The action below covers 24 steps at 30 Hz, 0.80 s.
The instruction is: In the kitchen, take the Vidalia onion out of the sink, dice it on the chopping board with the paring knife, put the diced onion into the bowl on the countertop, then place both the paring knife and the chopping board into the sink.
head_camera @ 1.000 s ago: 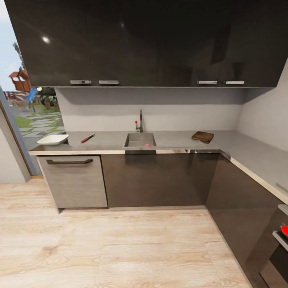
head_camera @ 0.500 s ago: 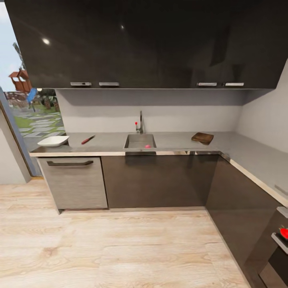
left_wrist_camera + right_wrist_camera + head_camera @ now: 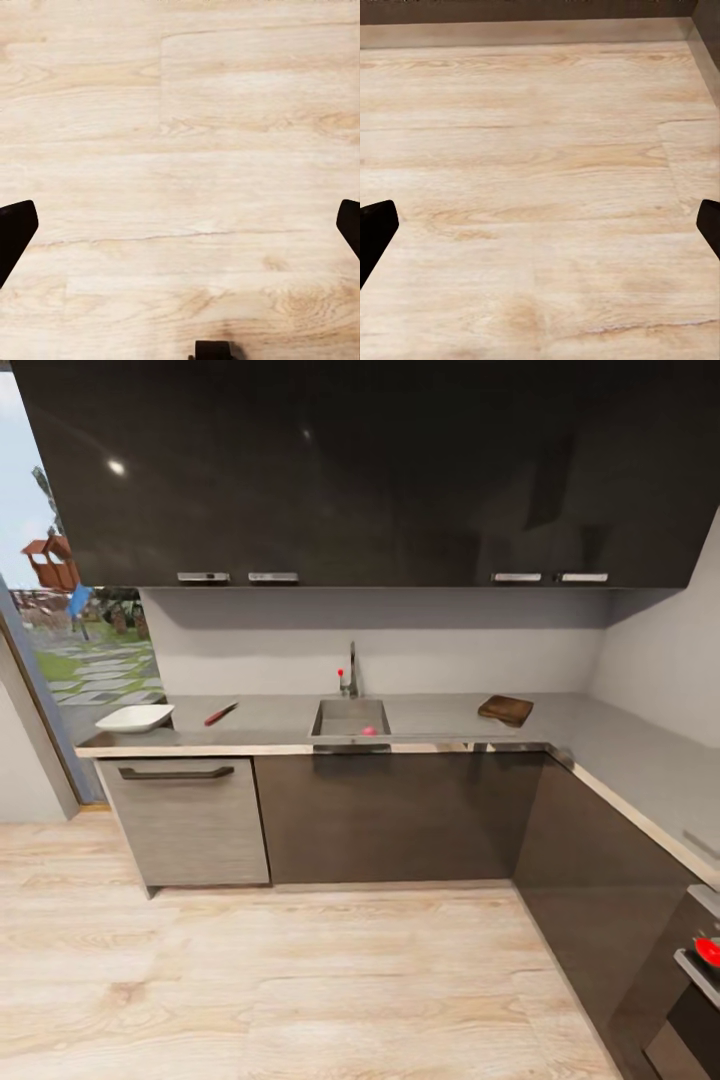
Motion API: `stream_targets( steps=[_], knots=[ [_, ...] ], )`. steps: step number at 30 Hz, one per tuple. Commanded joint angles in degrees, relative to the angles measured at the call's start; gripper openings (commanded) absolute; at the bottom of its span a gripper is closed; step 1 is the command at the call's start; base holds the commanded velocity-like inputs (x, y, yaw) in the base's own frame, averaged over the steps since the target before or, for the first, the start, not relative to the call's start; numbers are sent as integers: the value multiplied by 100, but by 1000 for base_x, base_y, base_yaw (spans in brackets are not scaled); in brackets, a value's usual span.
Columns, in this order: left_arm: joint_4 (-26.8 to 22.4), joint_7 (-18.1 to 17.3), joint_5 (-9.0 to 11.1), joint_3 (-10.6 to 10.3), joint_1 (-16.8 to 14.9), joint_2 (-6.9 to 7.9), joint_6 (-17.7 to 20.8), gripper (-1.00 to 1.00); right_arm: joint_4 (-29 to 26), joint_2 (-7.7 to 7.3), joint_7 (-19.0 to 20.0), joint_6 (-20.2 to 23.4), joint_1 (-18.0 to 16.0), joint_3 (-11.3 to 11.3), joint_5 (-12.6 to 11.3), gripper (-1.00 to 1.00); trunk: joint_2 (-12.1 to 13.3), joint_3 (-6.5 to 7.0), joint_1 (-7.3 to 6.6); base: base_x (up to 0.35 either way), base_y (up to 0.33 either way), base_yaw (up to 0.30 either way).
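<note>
— Head view first: where's everything?
— Vidalia onion [image 3: 369, 731] lies in the sink [image 3: 349, 717] at its front edge; paring knife [image 3: 220, 713] and bowl [image 3: 134, 718] sit left of it on the countertop [image 3: 440, 712], chopping board [image 3: 505, 710] right.
— Left wrist view?
— Left gripper [image 3: 180, 225] spread wide over the wooden floor [image 3: 180, 150], holding nothing.
— Right wrist view?
— Right gripper [image 3: 540, 225] likewise wide, empty, cabinet plinth [image 3: 525, 34] ahead.

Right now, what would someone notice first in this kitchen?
Probably the small pink Vidalia onion sitting in the steel sink in the middle of the grey countertop. To its left lie the red-handled paring knife and white bowl; to its right, the brown chopping board.
</note>
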Motion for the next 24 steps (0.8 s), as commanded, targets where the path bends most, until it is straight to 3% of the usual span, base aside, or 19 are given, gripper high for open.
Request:
stream_targets(
  steps=[1,24],
  knots=[
    [6,2,2,4,-1,0,-12,100,2,0,-2,-16,-2,1,-6,100,38,13,-23,0,0,0],
    [59,2,2,10,-3,9,-11,100,3,-5,-2,-17,-2,2,-6,100,961,426,-528,0,0,0]
  ],
)
